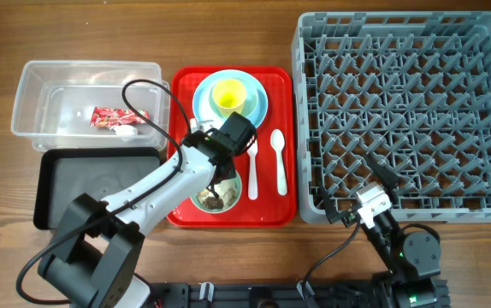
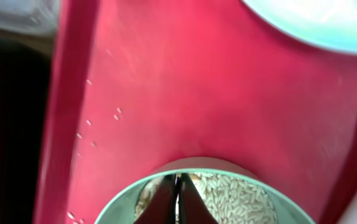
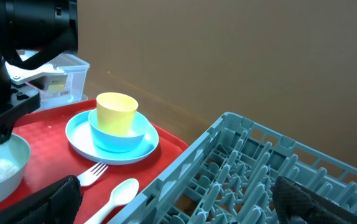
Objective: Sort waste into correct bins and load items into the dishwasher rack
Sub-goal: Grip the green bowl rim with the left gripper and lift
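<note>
Overhead: left gripper [image 1: 220, 181] reaches into the round mint green bowl [image 1: 234, 195] at the flat red plastic tray's [image 1: 267, 205] near edge. Left wrist: its fingers [image 2: 166, 199] are pressed together over whitish rice scraps [image 2: 234, 193]. Right wrist: right gripper [image 3: 175, 190] gapes wide, empty, right of that tray.

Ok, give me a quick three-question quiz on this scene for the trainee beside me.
1. True or false: the dishwasher rack holds no dishes yet.
2. The red snack wrapper lies in: A the black tray, B the clear tub, C the red tray.
3. What does the mint green bowl hold?
Key: 1 true; 2 B; 3 rice-like food scraps.
</note>
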Motion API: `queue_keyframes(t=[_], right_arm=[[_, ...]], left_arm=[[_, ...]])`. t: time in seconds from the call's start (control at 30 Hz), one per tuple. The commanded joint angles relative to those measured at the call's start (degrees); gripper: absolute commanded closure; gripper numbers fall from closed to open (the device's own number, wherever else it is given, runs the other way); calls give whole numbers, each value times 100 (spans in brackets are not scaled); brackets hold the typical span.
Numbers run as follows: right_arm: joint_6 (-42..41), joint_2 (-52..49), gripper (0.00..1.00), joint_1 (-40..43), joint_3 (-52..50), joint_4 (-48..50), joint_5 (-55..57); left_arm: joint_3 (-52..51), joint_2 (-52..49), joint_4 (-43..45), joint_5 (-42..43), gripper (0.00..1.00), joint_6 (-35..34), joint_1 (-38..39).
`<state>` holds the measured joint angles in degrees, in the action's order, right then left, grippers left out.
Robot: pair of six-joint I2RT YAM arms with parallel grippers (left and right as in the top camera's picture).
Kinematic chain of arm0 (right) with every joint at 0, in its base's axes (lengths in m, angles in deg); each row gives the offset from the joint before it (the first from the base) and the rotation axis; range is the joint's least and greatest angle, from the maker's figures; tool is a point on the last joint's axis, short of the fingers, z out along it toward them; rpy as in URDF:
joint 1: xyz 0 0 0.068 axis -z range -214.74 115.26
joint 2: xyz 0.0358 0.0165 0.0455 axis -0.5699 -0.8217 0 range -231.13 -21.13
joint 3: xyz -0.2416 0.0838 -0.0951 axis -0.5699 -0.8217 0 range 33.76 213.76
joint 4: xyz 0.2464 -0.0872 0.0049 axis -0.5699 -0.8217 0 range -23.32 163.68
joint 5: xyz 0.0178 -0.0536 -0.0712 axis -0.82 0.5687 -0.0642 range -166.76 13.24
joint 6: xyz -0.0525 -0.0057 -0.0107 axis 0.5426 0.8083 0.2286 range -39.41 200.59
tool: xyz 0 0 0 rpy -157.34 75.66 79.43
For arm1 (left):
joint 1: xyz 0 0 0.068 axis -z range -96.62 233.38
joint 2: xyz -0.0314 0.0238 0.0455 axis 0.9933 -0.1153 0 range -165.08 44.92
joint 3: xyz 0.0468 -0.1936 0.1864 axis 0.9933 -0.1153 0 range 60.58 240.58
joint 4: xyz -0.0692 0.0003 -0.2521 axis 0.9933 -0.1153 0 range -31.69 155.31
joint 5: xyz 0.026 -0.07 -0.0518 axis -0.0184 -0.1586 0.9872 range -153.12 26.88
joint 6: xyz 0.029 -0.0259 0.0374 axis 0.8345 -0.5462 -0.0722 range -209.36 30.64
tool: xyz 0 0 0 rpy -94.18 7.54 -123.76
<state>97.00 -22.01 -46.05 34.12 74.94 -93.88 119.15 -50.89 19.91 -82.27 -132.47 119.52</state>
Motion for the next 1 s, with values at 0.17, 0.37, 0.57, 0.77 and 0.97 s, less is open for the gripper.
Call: queue_keyframes(t=[0.17,0.37,0.57,0.77,0.97], right_arm=[[9,46,0,0,-7,15,-37],[9,46,0,0,-7,15,-37],[9,46,0,0,-7,15,-37],[7,46,0,0,-7,15,-37],[4,46,0,0,-7,15,-39]], left_arm=[[-50,-66,284,-946,92,68,-33],[-37,-44,304,-918,96,68,-31],[424,286,-511,-673,96,70,-31],[708,752,-997,299,83,70,-31],[702,774,-1091,1281,75,68,-24]])
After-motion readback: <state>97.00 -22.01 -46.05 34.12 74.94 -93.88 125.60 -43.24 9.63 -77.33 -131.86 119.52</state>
